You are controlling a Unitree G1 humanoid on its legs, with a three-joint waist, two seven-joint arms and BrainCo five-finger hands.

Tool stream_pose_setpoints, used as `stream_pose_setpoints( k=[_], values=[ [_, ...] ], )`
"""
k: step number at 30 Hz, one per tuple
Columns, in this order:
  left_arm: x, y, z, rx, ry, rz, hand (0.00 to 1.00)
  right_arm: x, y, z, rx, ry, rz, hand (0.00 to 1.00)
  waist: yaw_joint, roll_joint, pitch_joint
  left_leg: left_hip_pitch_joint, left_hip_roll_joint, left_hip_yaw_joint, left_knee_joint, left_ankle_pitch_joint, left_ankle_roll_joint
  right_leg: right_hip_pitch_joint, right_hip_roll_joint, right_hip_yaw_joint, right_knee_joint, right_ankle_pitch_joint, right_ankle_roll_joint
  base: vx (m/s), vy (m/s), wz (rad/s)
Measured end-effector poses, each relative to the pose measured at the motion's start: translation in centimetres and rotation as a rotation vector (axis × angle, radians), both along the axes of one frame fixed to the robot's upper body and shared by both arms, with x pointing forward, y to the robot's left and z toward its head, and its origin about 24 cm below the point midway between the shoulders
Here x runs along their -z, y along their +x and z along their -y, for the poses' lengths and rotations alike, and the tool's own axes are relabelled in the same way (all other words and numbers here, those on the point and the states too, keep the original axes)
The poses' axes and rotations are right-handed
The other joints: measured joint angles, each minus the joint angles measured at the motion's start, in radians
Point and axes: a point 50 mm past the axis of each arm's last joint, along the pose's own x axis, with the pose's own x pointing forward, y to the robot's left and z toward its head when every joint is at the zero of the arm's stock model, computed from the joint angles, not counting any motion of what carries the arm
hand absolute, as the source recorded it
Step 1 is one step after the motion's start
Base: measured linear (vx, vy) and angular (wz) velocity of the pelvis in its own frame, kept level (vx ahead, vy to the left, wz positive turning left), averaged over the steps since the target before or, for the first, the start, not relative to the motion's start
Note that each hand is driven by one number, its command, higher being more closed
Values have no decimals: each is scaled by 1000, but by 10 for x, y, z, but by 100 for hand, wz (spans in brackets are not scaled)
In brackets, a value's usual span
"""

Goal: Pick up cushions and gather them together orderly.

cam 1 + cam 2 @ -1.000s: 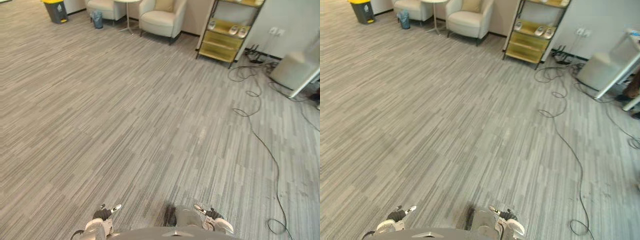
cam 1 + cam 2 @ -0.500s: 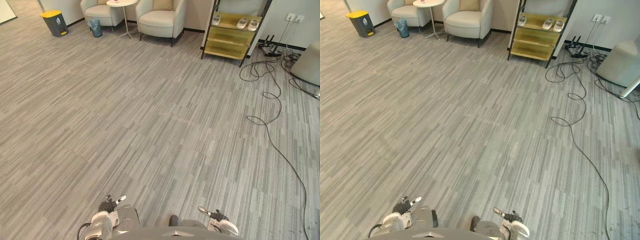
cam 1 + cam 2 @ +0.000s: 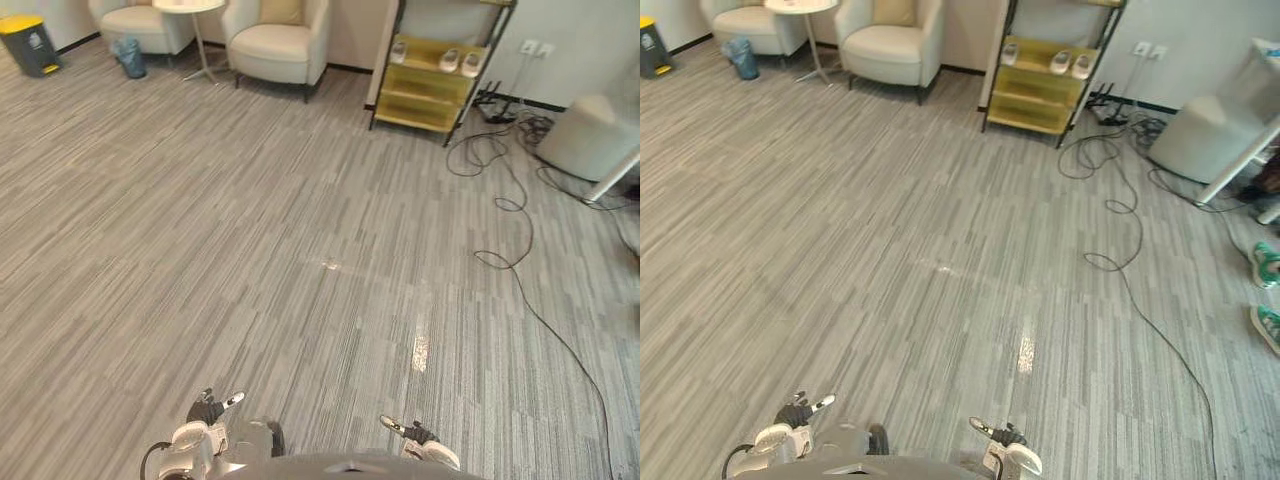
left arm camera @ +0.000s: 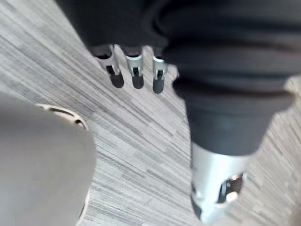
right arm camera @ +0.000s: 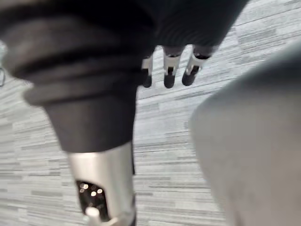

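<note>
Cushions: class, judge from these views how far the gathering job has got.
Done: no gathered cushions visible. In hand: nothing; left hand and right hand hang open over grey striped carpet. Left: fetch the tan cushion on the cream armchair, far ahead.

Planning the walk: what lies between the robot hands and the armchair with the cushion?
Bare grey carpet with two pale marks, in the left eye view, from the left robot hand and right robot hand to the armchair with its cushion.
</note>
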Motion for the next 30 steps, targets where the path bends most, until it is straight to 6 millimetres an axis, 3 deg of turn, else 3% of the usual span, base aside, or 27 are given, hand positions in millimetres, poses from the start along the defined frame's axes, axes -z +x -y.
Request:
stream_pose_setpoints(
  k=[2,4,5,7,9,11,12,13,14,15,18,19,20,22,23,26,28,29,30],
  values=[
    [2,-3,1,20,2,-17,0,0,1,1,-1,-4,2,0,-10,3,2,87,7,9,-68,1,-2,-20,-3,-113,-32,-43,-23,279,60,-11],
    [3,-4,1,33,4,-27,0,0,3,1,-1,-2,6,0,-25,4,2,137,14,6,-115,2,-4,-53,6,-214,-177,-67,-56,265,9,6],
    [3,-5,1,31,3,-30,0,-1,5,1,4,-1,7,0,-30,5,2,145,19,2,-131,-2,-14,-81,30,-236,-338,-55,-70,250,-54,7],
    [2,-2,1,26,3,-25,0,-1,7,4,19,-1,7,0,-29,13,11,162,36,-4,-141,-13,-32,-98,84,-227,-589,28,-94,345,-120,8],
    [3,-3,1,20,1,-29,0,-1,7,5,34,1,10,0,-37,17,20,185,51,-25,-142,-35,-66,-97,111,-203,-816,182,-87,313,-169,20],
    [3,-3,0,-10,-4,-25,0,-2,9,5,41,4,17,0,-39,11,34,224,54,-36,-149,-65,-94,-96,100,-181,-854,224,-95,260,-230,24],
    [3,-4,-1,-24,-5,-26,0,-2,9,5,42,4,18,0,-43,10,38,251,62,-54,-151,-103,-109,-97,90,-184,-813,270,-97,456,-476,32],
    [5,-8,0,-29,-11,-41,0,-3,11,9,41,-5,24,0,-50,24,37,285,96,-80,-155,-137,-117,-110,117,-197,-721,288,-114,399,-434,27],
    [7,-15,4,-32,-24,-64,0,-4,12,12,40,-13,27,0,-51,52,18,296,129,-89,-154,-150,-109,-110,146,-213,-683,230,-121,473,-381,8],
    [9,-18,10,-34,-40,-71,0,-4,11,17,35,-25,18,0,-40,89,-1,285,165,-136,-100,-133,-120,-110,188,-217,-672,192,-137,366,-229,-13],
    [7,-11,13,-27,-54,-46,0,-3,9,18,48,-22,11,0,-33,102,3,127,194,-240,224,-69,-160,-74,224,-214,-709,167,-157,381,-281,-23],
    [7,-10,13,-24,-56,-42,0,-4,9,20,44,-27,8,0,-39,108,12,45,209,-275,411,4,-189,-29,242,-209,-746,162,-164,397,-178,-15],
    [6,-9,14,-22,-58,-38,0,-4,8,23,30,-38,-1,0,-38,115,22,-9,227,-277,565,33,-199,21,263,-196,-781,159,-172,401,-139,-24],
    [4,-4,15,1,-49,-13,0,-1,0,26,18,-43,-45,0,-19,128,29,-91,259,-200,778,8,-171,138,290,-147,-836,144,-195,415,-84,-62],
    [4,-4,14,0,-48,-12,0,0,-2,26,25,-38,-54,0,-18,127,29,-111,259,-182,786,4,-164,159,291,-133,-849,140,-196,412,-57,-71],
    [1,0,13,4,-45,8,0,1,-1,24,29,-28,-57,0,-3,127,29,-208,241,-119,652,-46,-146,214,282,-69,-896,134,-191,331,54,-63],
    [0,3,12,16,-38,20,0,1,-2,24,50,-23,-56,0,6,118,35,-214,211,-92,439,-56,-145,237,255,-40,-904,136,-163,303,149,-49],
    [-1,5,10,18,-32,27,0,1,-4,25,68,-20,-56,0,5,108,40,-216,169,-90,262,-46,-143,253,221,-28,-906,121,-140,327,215,-21],
    [-1,5,11,19,-32,26,0,1,-8,27,82,-25,-60,0,6,104,40,-210,130,-101,85,9,-147,262,192,-21,-905,102,-112,379,286,-15]
  ],
)
